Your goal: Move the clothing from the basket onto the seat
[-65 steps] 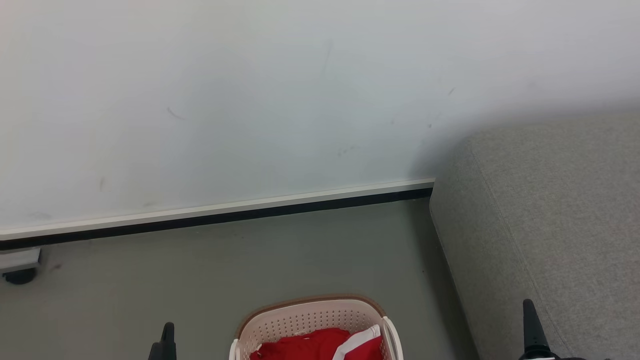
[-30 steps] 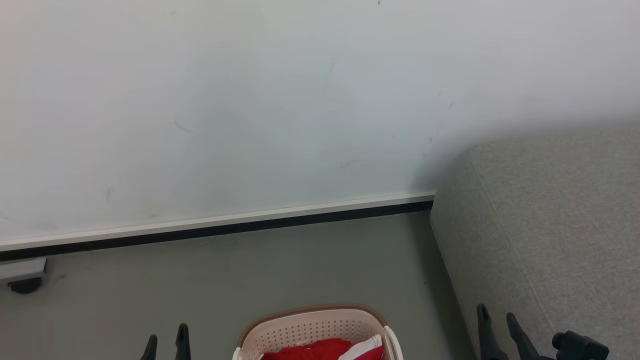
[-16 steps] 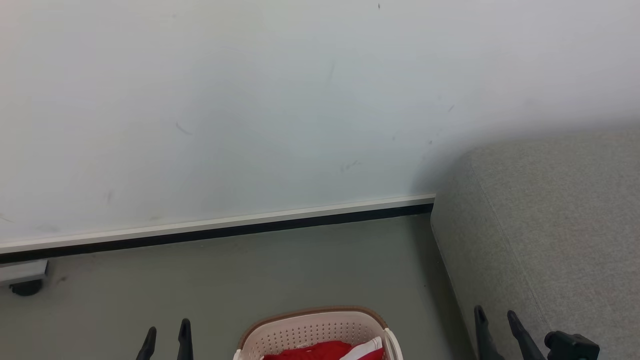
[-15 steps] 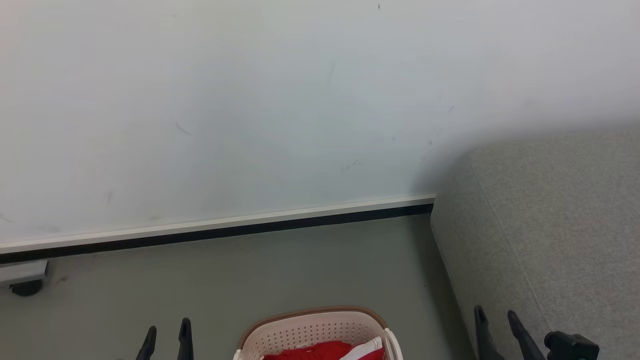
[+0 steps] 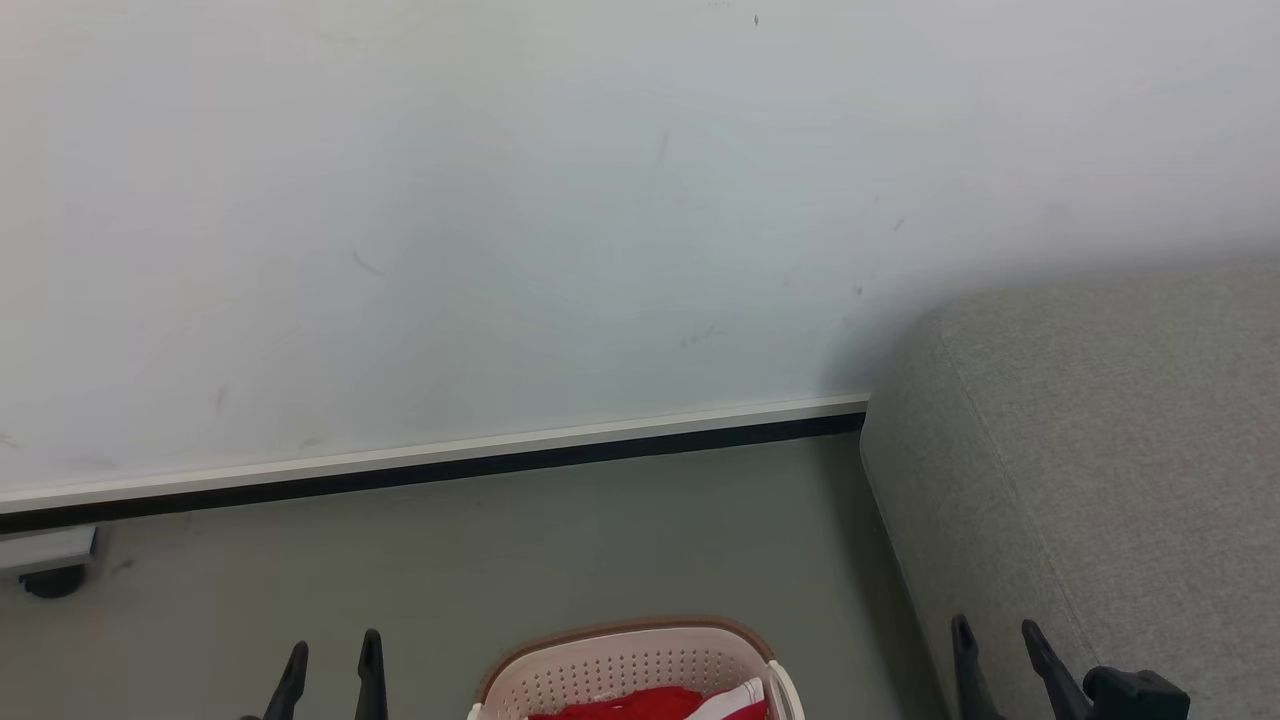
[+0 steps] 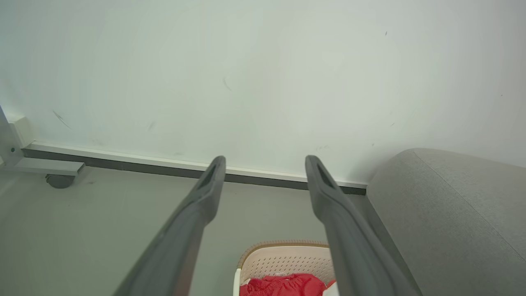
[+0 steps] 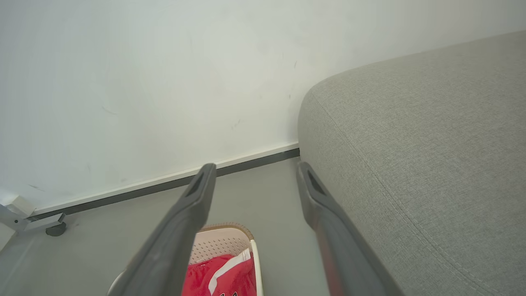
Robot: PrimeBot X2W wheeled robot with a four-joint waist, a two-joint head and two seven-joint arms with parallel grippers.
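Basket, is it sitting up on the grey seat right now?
No, the basket stands on the floor beside the seat, with the red clothing inside it.

You're looking at a plain living-room corner, maybe a mock-up: grey upholstered seat (image 5: 1100, 450), laundry basket (image 5: 625, 628) on bare floor (image 5: 500, 560), scuffed white wall (image 5: 500, 200), wheeled metal frame (image 5: 45, 550).

Readable text, numbers, brands, signs: none from where I look. One entry only: the clothing (image 7: 230, 277), red with white trim, lying in the basket (image 7: 220, 244) near me, carries dark marks (image 7: 229, 294) at the very bottom edge of my right wrist view, cut off by the frame and too small to read.
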